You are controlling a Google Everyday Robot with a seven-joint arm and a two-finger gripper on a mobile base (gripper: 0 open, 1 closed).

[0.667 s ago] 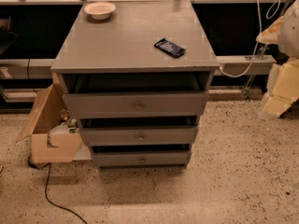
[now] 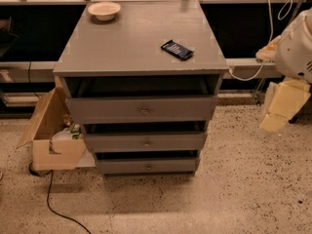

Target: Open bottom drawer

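Your gripper [image 2: 284, 106] hangs right of the cabinet [image 2: 136, 38], well apart from the bottom drawer [image 2: 147, 166]; it is spread wide open.

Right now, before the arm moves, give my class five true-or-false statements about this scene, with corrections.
1. A bowl stands on the cabinet top, back left. True.
2. The end effector grips the bottom drawer. False: it hangs right of the cabinet, clear of it.
3. A cardboard box sits on the floor left of the cabinet. True.
4. The dark packet lies inside the bowl. False: it lies on the cabinet top, apart.
5. The bottom drawer has a bar handle. False: a round knob.
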